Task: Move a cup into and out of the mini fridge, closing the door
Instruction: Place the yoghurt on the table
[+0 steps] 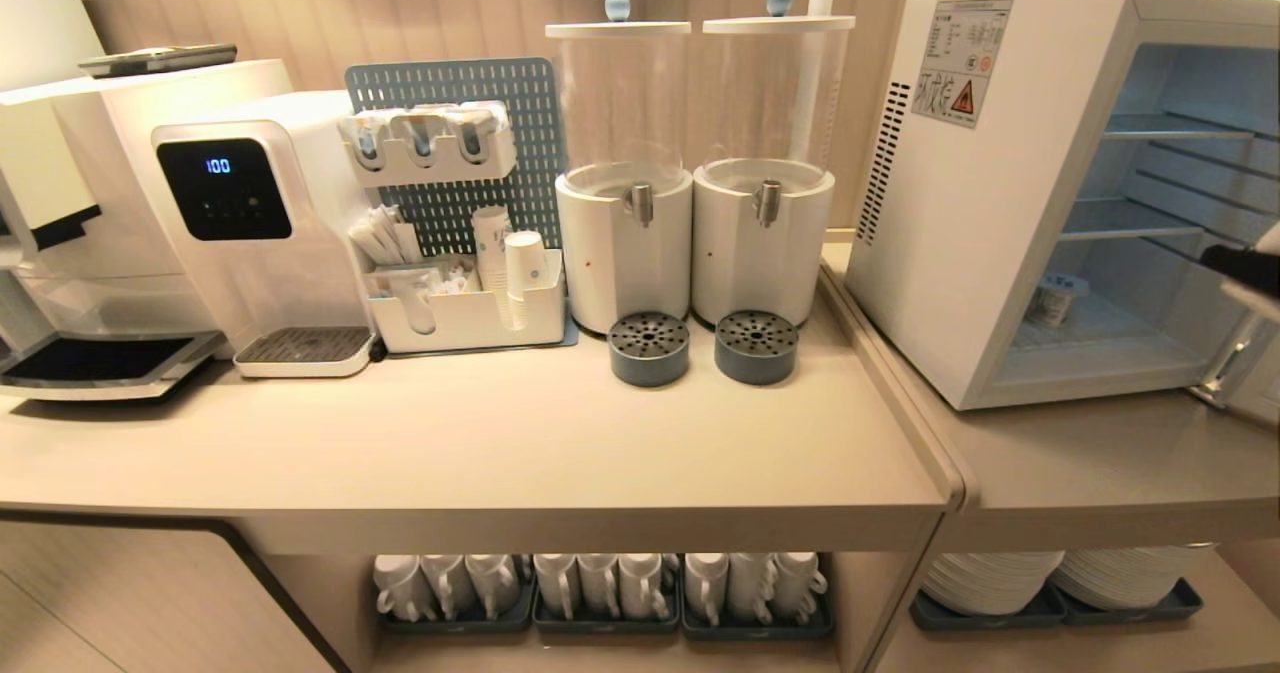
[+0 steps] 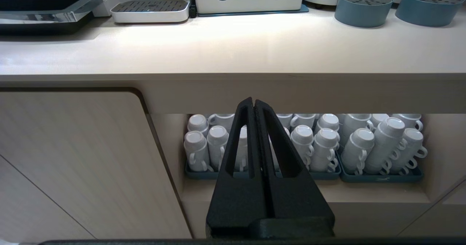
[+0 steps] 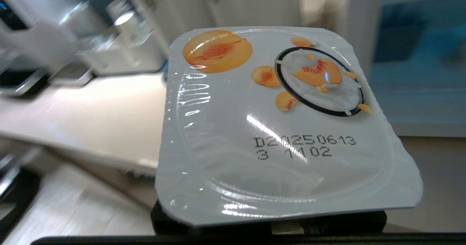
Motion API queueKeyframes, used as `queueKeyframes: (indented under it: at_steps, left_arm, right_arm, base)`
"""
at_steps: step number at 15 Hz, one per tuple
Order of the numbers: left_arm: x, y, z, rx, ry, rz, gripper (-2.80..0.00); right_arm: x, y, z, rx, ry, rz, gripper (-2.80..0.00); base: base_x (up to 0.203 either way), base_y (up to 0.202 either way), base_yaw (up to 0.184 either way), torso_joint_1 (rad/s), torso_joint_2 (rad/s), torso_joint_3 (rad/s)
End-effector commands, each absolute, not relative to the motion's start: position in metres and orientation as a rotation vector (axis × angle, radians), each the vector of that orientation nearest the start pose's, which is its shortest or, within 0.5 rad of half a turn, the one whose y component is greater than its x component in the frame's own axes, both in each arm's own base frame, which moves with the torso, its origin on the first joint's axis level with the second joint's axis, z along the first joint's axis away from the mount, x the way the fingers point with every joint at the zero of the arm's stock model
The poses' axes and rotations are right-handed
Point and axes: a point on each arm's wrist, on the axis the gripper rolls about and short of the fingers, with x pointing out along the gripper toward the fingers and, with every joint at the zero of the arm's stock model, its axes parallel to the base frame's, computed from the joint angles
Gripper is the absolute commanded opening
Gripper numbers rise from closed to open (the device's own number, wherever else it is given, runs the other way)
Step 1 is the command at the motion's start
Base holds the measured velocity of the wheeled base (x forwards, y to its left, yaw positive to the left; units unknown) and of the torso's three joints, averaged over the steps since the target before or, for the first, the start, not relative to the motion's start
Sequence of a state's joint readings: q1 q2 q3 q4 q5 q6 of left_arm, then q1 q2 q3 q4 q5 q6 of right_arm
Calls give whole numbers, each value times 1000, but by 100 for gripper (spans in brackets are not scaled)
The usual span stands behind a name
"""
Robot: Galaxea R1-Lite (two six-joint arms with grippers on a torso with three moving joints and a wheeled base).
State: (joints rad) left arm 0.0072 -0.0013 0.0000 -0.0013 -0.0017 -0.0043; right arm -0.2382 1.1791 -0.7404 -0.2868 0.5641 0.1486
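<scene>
Beige counter (image 1: 500,453) holds the mini fridge (image 1: 1000,203) on its right side, open, with a small cup (image 1: 1056,300) already sitting inside. The right gripper (image 1: 1245,268) comes in near the opening, clamped on a peach yogurt cup (image 3: 276,128). It should keep the cup flat and slide it in gently; the left gripper (image 2: 253,108) waits low, fingers together.

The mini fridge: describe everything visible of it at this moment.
The mini fridge is a white boxy unit standing upright on the right-hand counter, beside the two clear drink dispensers. A warning sticker and vent slots mark its side. Its front stands open, showing a pale blue lit interior with wire shelves. A small cup sits on the floor inside. The right gripper, carrying a foil-lidded yogurt cup, is at the opening's right edge.
</scene>
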Motion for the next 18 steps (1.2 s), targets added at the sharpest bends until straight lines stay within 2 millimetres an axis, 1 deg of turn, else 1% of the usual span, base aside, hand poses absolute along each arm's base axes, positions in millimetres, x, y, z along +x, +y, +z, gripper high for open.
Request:
queueKeyframes:
  at_steps: [1, 2, 4, 6, 7, 8, 9, 10, 12, 14, 15, 16, 17, 18]
  left_arm:
    - [-23, 0, 75, -5, -2, 6, -280]
    - [-23, 0, 75, -5, -2, 6, -280]
    - [-23, 0, 75, -5, -2, 6, -280]
    - [-23, 0, 75, -8, -2, 6, -280]
    - [-23, 0, 75, -8, -2, 6, -280]
    - [-23, 0, 75, -8, -2, 6, -280]
    - [-23, 0, 75, -8, -2, 6, -280]
    - [-23, 0, 75, -8, -2, 6, -280]
    - [-23, 0, 75, -9, -2, 6, -280]
    - [-23, 0, 75, -9, -2, 6, -280]
    - [-23, 0, 75, -9, -2, 6, -280]
    - [-23, 0, 75, -9, -2, 6, -280]
    - [-23, 0, 75, -9, -2, 6, -280]
    - [-23, 0, 75, -9, -2, 6, -280]
  right_arm:
    - [211, -47, 222, 290, 306, 479, -280]
    - [223, -49, 207, 272, 332, 501, -280]
    - [252, -37, 173, 191, 382, 559, -280]
    - [284, -10, 141, 79, 402, 489, -280]
    - [301, 4, 126, 19, 381, 441, -280]
    - [315, 22, 112, -39, 348, 408, -280]
    - [325, 47, 102, -98, 313, 376, -280]
    - [332, 71, 94, -143, 287, 346, -280]
    - [343, 110, 84, -191, 217, 309, -280]
    - [340, 140, 76, -215, 178, 320, -280]
    - [340, 147, 66, -224, 181, 328, -280]
    - [340, 149, 58, -233, 192, 339, -280]
    - [340, 150, 45, -240, 213, 382, -280]
    - [340, 150, 42, -228, 215, 476, -280]
  base:
    - [0, 0, 0, 0, 0, 0]
    - [0, 0, 0, 0, 0, 0]
    - [0, 0, 0, 0, 0, 0]
    - [0, 0, 0, 0, 0, 0]
    - [0, 0, 0, 0, 0, 0]
    - [0, 0, 0, 0, 0, 0]
    - [0, 0, 0, 0, 0, 0]
    - [0, 0, 0, 0, 0, 0]
    - [0, 0, 0, 0, 0, 0]
    - [0, 0, 0, 0, 0, 0]
    - [0, 0, 0, 0, 0, 0]
    - [0, 0, 0, 0, 0, 0]
    - [0, 0, 0, 0, 0, 0]
    - [0, 0, 0, 0, 0, 0]
